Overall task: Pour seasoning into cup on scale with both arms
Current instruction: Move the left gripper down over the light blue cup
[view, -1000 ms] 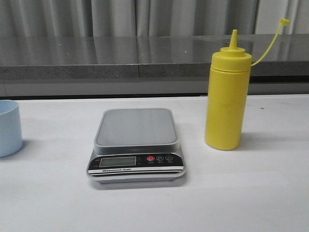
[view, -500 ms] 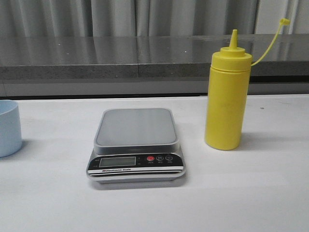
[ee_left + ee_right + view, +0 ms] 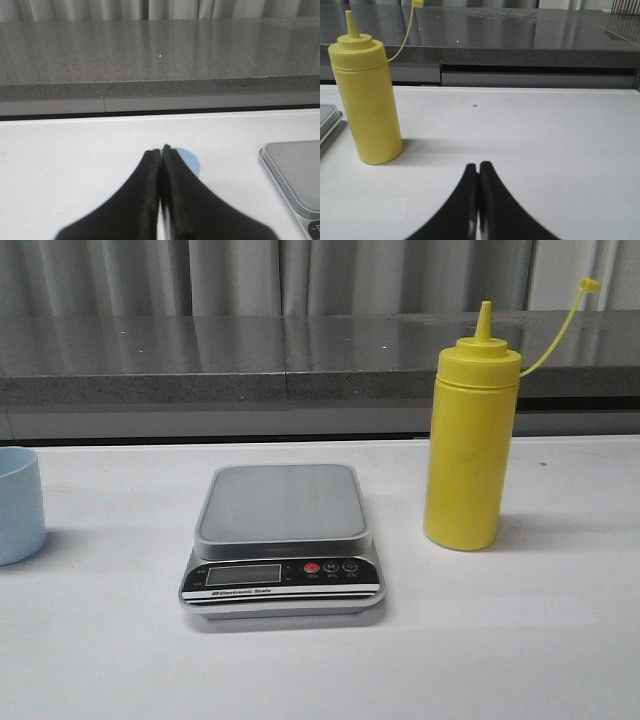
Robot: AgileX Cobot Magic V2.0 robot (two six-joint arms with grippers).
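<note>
We see the yellow seasoning bottle (image 3: 470, 445) standing upright on the white table (image 3: 520, 640), to the right of the scale (image 3: 282, 540) and apart from it. Its pointed nozzle is uncovered, and the thin cap strap (image 3: 560, 330) arcs up to the right. The scale sits at the table's centre with its grey platform bare. The pale blue cup (image 3: 18, 505) stands at the far left edge of the front view, well apart from the scale. In the wrist views, our left gripper (image 3: 161, 152) is pressed closed on nothing, with the cup's rim just beyond its tips; our right gripper (image 3: 478, 167) is likewise closed and empty, the bottle standing off to one side of it.
</note>
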